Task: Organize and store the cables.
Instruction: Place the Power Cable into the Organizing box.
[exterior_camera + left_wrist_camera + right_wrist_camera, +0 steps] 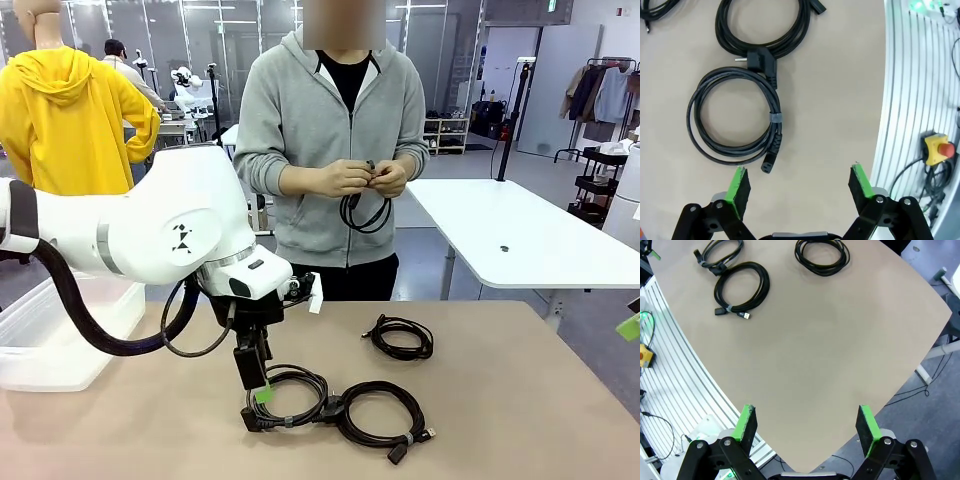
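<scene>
Now the left fingers (738, 186) hover spread by the nearest cable coil (775, 118) — likely poised to grab it. The right fingers (746, 424) are spread too; holding nothing.

Top edge cuts far coil (725, 41); corner cable (652, 12) mostly cropped.

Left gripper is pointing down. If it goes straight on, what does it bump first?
Probably the bare table, just beside the nearest coiled cable. The left gripper is open, and one finger's line runs close to that cable, so it might clip it. Depth is hard to judge.
</scene>
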`<state>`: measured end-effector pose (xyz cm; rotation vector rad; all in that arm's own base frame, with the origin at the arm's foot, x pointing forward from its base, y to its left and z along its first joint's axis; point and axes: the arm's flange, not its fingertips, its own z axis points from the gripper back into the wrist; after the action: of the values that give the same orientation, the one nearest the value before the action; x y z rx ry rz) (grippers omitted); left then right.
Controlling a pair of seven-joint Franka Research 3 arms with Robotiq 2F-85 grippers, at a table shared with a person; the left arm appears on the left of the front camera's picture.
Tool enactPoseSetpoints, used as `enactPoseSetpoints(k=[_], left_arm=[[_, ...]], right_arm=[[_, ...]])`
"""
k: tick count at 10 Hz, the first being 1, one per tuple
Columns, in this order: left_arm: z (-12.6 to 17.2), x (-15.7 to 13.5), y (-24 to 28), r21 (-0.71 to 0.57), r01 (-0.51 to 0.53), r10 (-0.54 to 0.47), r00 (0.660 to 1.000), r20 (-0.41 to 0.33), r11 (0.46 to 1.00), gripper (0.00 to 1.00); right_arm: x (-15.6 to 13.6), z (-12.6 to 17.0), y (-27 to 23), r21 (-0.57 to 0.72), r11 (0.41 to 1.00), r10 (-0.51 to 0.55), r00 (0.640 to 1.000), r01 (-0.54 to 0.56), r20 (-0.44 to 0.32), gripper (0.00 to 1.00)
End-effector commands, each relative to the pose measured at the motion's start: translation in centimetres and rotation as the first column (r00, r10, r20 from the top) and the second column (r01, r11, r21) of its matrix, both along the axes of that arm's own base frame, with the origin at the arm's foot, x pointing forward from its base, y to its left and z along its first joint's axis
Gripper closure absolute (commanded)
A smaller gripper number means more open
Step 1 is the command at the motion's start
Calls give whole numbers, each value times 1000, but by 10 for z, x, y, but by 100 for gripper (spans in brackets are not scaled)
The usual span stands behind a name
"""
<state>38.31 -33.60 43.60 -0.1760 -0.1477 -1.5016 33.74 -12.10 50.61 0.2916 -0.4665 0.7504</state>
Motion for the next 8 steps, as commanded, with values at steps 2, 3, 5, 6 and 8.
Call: enactPoseSetpoints(k=[2,3,5,6,8], left_arm=[[1,9,-10,20,24,-23,999,-42,999,0],[-3,10,-14,30,26,-24,998,-56,999,0],[-12,16,-17,48,-11,14,998,-62,999,0],[-24,20,-17,45,-9,11,999,-49,999,0],[-58,24,-15,61,21,-19,999,-41,998,0]], right_arm=[[-2,1,-1,-3,1000,10,1000,-10,-1,0],[-2,1,-1,-3,1000,10,1000,-10,-1,0],[-2,1,-1,-3,1000,10,1000,-10,-1,0],[-2,1,-1,-3,1000,10,1000,-10,-1,0],[-2,1,-1,-3,1000,10,1000,-10,-1,0]])
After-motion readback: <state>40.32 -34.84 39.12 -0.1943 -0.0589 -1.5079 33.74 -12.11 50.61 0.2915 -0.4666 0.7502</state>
